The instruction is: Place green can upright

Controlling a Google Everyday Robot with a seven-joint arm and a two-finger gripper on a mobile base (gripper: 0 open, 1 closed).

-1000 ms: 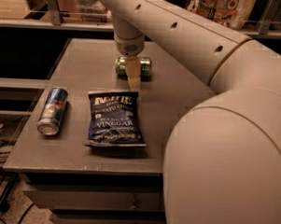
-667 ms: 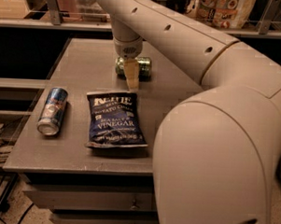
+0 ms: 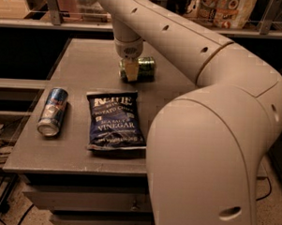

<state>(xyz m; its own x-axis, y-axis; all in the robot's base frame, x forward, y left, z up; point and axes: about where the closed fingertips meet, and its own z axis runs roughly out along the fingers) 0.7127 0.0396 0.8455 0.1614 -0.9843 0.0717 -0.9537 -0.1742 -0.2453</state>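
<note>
Compared with the earlier views, the arm (image 3: 209, 150) is found to fill more of the near right: its bulky joint now reaches leftward as far as the right edge of the chip bag (image 3: 115, 120). The pincer (image 3: 130, 70) is seen at nearly the same place as before, at the far middle of the desk (image 3: 82, 65). The green can has shifted slightly to the right; no shift is noted in the blue can or the bag.

The pincer is pointed downward from the wrist and is set over the left end of the green can (image 3: 145, 67), which it partly covers. How far it is parted, and whether it is clamped on the can, cannot be told; contact is likewise not confirmed.

The green can is found lying on its side, its length running left to right, its right part showing beyond the pincer. The chip bag is laid flat nearer, at the middle of the desk. A blue can (image 3: 52, 111) is laid on its side at the left, apart from the bag, one silver end turned toward the near edge.
</note>
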